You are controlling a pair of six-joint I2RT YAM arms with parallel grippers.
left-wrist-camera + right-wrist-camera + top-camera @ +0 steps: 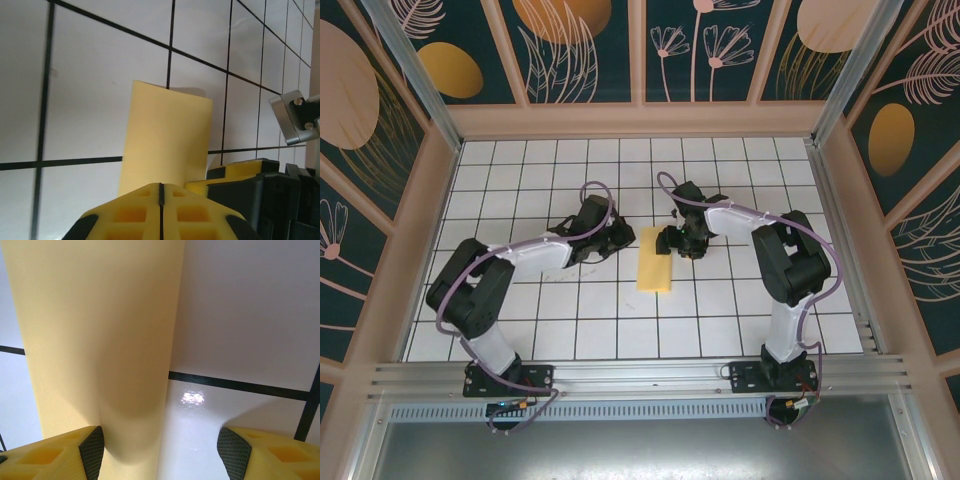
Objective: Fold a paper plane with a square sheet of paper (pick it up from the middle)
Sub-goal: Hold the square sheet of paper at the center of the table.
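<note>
Mid-desk (pixel 570 320), folded paper (pixel 655 262) lies with its long axis running near edge to far edge. Left gripper (pixel 161 187) closed at its left side, grip unclear. Right gripper (pixel 160 445) open, empty, over its far end, nearer.

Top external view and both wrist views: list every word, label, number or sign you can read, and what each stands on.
None can be read.
The folded pale-yellow sheet of paper is blank.
The white table with black grid lines and the dark plant-patterned wall panels carry no text.
</note>
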